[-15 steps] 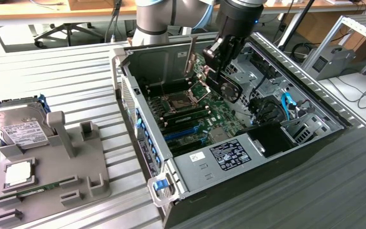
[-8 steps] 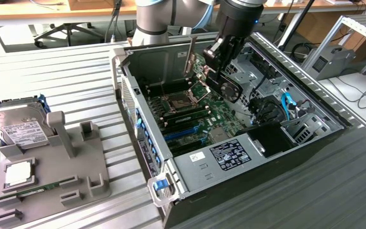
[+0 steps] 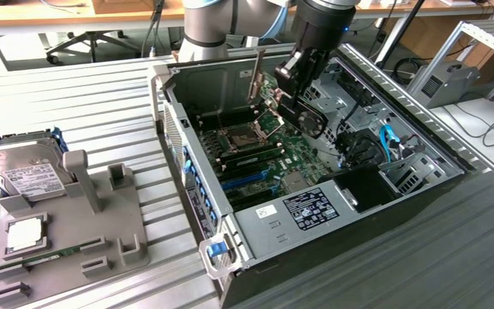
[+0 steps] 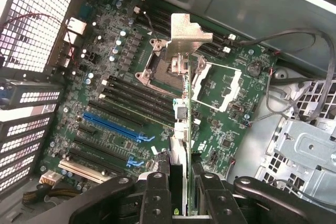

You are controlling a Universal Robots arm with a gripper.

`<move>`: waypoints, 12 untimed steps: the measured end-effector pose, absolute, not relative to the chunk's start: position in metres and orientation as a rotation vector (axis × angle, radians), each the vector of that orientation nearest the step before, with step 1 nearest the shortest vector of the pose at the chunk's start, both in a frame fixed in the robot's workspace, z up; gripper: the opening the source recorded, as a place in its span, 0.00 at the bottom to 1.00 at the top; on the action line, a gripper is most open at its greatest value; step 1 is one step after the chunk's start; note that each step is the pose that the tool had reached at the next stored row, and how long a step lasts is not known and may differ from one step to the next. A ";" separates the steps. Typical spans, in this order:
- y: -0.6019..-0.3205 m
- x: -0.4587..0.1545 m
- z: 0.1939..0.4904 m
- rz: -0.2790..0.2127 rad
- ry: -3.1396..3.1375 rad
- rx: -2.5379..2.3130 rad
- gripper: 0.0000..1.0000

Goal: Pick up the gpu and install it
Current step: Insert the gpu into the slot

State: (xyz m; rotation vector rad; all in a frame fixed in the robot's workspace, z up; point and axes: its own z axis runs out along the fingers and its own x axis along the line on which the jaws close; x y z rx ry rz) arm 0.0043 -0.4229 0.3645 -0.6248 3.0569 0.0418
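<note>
Partly hidden gpu (image 4: 180,124) (edge-on) — claw (image 4: 184,190) gripping, above motherboard (image 4: 115,108)

Bright, even overhead light.
Soft shadows pool inside the computer case (image 3: 208,87); in the wrist view the perforated panel (image 4: 32,22) blows out white, the bracket of the gpu (image 4: 185,35) gleams, and the claw (image 4: 182,183) sits dark.

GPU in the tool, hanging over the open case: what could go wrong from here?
1. The gpu hangs in the tool, apparently over the CPU socket and away from the blue slot; lowering here could strike the socket.
2. Its silver bracket may snag the perforated rear panel beside the slots.
3. The tool grips only a thin edge of the card, so it might tilt when pressed.
</note>
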 end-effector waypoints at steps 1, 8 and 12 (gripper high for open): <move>-0.423 0.004 0.364 0.042 3.056 -0.632 0.26; -0.423 0.004 0.364 0.042 3.051 -0.655 0.26; -0.423 0.004 0.364 0.042 3.048 -0.669 0.26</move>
